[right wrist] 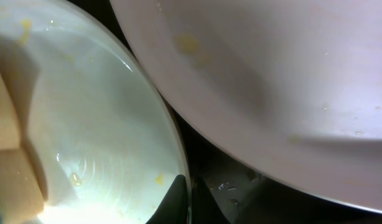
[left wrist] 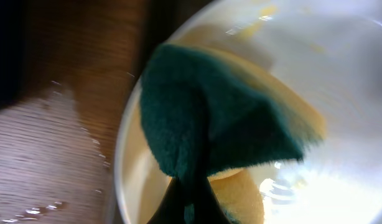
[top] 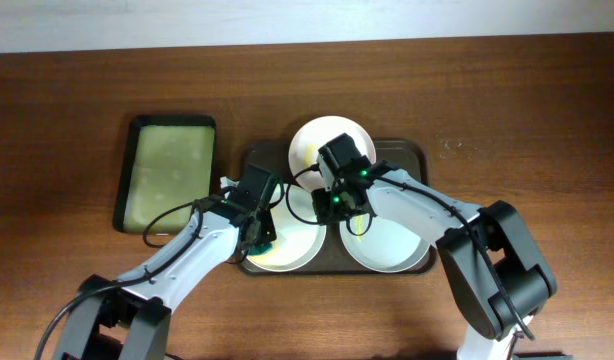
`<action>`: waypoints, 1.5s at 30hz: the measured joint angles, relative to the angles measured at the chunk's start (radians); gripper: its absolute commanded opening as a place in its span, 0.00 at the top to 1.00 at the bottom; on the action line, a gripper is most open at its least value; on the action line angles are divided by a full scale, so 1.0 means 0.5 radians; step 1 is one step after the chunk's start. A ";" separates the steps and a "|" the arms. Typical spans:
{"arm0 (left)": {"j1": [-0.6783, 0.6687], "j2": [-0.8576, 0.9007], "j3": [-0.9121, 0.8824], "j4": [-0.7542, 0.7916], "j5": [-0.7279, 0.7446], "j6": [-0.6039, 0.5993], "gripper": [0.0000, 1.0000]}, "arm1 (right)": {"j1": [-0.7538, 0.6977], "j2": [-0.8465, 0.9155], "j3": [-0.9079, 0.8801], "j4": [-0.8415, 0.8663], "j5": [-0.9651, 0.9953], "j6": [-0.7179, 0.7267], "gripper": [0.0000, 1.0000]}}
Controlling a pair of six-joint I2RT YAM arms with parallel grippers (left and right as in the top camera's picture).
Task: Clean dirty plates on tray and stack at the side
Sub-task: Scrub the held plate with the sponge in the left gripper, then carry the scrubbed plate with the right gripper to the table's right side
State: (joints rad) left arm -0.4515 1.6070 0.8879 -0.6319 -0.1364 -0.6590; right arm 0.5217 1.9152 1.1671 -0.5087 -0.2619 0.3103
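Note:
Three white plates lie on the dark brown tray [top: 419, 152]: one at the back [top: 312, 140], one front left [top: 295, 248], one front right [top: 392, 245]. My left gripper [top: 259, 238] is shut on a green-and-yellow sponge [left wrist: 222, 112] pressed onto the front-left plate [left wrist: 346, 93], which has yellowish smears. My right gripper [top: 333, 208] is shut on that plate's rim: in the right wrist view its fingers [right wrist: 190, 193] sit on either side of the rim of the plate [right wrist: 104, 124], with the sponge [right wrist: 7, 162] at the left edge. Another smeared plate [right wrist: 272, 74] fills that view's upper right.
A smaller black tray with yellow-green lining [top: 172, 170] lies left of the brown tray. Bare wooden table [top: 547, 120] surrounds both trays.

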 measured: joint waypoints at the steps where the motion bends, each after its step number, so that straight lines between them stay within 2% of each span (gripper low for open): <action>1: -0.002 -0.005 0.000 0.000 -0.073 0.001 1.00 | -0.005 0.000 0.000 0.000 -0.004 -0.002 0.96; 6: 0.005 -0.166 0.037 0.051 -0.198 0.076 1.00 | -0.015 0.000 0.000 -0.004 -0.001 0.000 0.96; 8: 0.010 -0.188 0.063 0.185 0.005 0.083 1.00 | -0.023 0.000 0.000 -0.005 -0.001 -0.002 0.96; 12: 0.010 -0.078 0.069 0.211 0.420 0.084 1.00 | -0.023 0.000 0.000 -0.005 -0.001 0.000 0.96; 16: 0.010 0.172 0.096 0.218 0.567 0.084 1.00 | -0.029 0.000 0.000 -0.006 0.015 0.000 0.96; 18: 0.009 0.210 0.127 0.187 0.513 0.083 1.00 | -0.031 0.000 0.000 -0.005 0.021 -0.001 0.96; 20: -0.020 0.213 0.150 0.103 0.341 0.083 1.00 | -0.031 0.000 0.000 -0.005 0.011 -0.001 0.96; 27: -0.041 0.212 0.155 0.031 -0.415 0.083 1.00 | -0.027 0.000 0.000 0.016 -0.017 0.000 0.96; 30: -0.041 0.167 0.155 0.032 -0.538 0.084 1.00 | -0.023 0.000 0.001 0.015 -0.034 -0.001 0.96; 33: -0.019 -0.061 0.155 0.027 -0.665 0.084 1.00 | -0.030 -0.033 0.003 -0.022 0.008 -0.010 0.96; 35: 0.002 -0.192 0.155 0.033 -0.645 0.084 1.00 | -0.034 -0.114 0.003 -0.024 0.029 -0.026 0.96; 37: 0.004 -0.414 0.155 0.090 -0.405 0.084 1.00 | -0.034 -0.273 0.003 -0.029 0.076 -0.067 0.96; 39: 0.026 -0.475 0.154 0.100 -0.293 0.092 1.00 | -0.034 -0.335 0.012 -0.083 0.156 -0.090 0.96; 41: 0.142 -0.575 0.155 0.107 -0.211 0.130 1.00 | -0.034 -0.390 0.060 -0.186 0.278 -0.161 0.96; 45: 0.549 -0.616 0.155 0.104 -0.094 0.196 1.00 | 0.025 -0.491 0.257 -0.442 0.687 -0.238 0.96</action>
State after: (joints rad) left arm -0.1772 1.2987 0.9653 -0.5800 -0.1833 -0.5610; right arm 0.5343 1.6699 1.2957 -0.7296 0.0818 0.1913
